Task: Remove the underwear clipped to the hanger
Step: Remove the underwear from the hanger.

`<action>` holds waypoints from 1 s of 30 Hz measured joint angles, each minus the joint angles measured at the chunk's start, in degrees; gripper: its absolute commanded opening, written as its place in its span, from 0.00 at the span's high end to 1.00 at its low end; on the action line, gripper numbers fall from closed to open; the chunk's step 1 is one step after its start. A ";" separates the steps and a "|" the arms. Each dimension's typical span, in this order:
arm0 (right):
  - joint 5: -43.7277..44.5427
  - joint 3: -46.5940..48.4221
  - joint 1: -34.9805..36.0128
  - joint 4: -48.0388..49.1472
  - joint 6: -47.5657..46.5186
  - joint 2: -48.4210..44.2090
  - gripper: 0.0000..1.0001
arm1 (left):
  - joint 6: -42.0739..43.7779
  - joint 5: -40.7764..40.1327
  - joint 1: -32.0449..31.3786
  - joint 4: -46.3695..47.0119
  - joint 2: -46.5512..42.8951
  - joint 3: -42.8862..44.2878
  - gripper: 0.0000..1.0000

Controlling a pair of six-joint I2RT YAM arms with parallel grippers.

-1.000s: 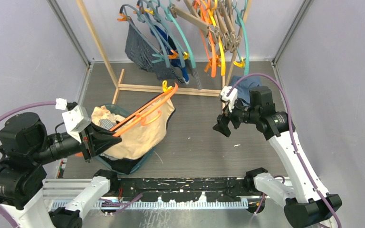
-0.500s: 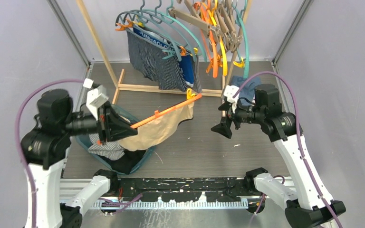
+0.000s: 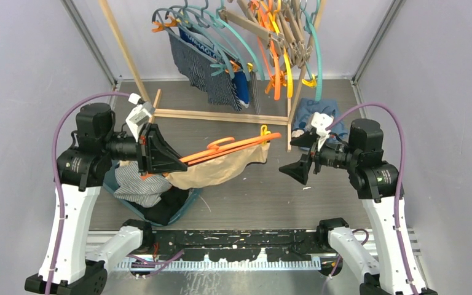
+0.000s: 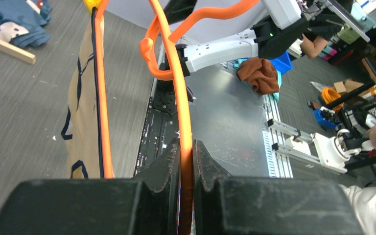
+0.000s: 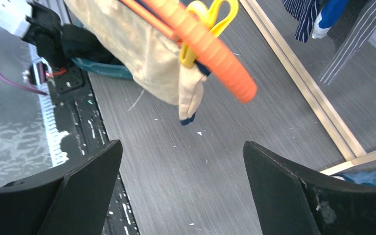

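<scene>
At the near left of the surface [image 3: 252,196], a teal basket [image 3: 188,199] holds a grey striped garment [image 3: 134,188] and dark cloth. Above it the left gripper [image 4: 186,147] is clenched on the bar of an orange hanger [image 3: 236,146], which reaches out level towards the middle. Beige underwear with navy trim [image 3: 215,173] hangs from that hanger, pinned at the far tip by a yellow clip [image 5: 210,17], its near part sagging towards the basket. The right gripper [image 5: 181,147] faces the clipped tip with jaws spread wide, grasping nothing and near but apart from the cloth.

Farther back stands a wooden rack [image 3: 221,115] crowded with teal hangers [image 3: 221,31] and orange ones. Navy pinstriped underwear [image 3: 206,70] and bright blue underwear [image 3: 239,89] hang there; the blue pair's waistband bears white lettering too small to read. A blue printed garment [image 3: 310,110] lies at the rack's right foot.
</scene>
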 measured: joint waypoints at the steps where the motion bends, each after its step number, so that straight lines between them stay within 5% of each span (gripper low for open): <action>1: -1.03 0.24 -0.87 -0.02 1.09 0.04 0.01 | 0.81 0.74 0.00 -0.33 -0.24 0.00 1.00; 14: -9.75 14.01 -5.53 5.25 18.34 5.38 0.05 | 4.98 3.54 -1.73 -1.75 -0.44 -1.09 1.00; 30: -10.19 10.75 -5.51 9.62 21.16 11.96 0.08 | 0.04 1.18 -5.29 6.95 2.58 -6.32 1.00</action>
